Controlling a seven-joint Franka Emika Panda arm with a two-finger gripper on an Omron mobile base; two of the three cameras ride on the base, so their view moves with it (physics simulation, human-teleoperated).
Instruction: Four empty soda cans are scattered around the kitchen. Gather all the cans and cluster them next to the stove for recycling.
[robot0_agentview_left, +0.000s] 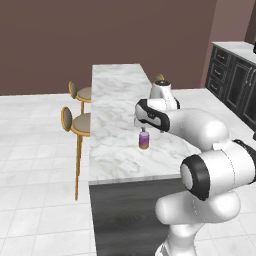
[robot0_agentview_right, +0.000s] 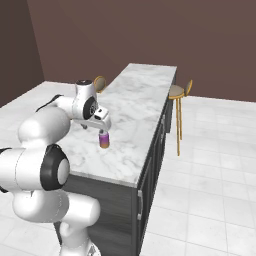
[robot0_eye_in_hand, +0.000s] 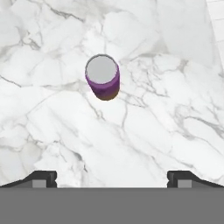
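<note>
The purple soda can (robot0_eye_in_hand: 102, 82) stands upright on the marble island counter (robot0_agentview_left: 112, 100), alone and unheld — likely one of the strays waiting to be gathered; the gripper (robot0_agentview_left: 143, 128) hangs just above it, pointing straight down, jaws spread wide and empty; the arm reaches forward over the counter, elbow bent.

Even, bright light, no clear source; rendered look, everything sharp, no blur or edge warp. Marble counter (robot0_agentview_left: 115, 130) glows pale, no glare spots. Purple can (robot0_eye_in_hand: 103, 77) throws barely any shadow below jaws (faint smudge at its base). Dark wall (robot0_agentview_right: 150, 35) flat, unshaded. White arm (robot0_agentview_left: 200, 125) shows soft shading underneath.
</note>
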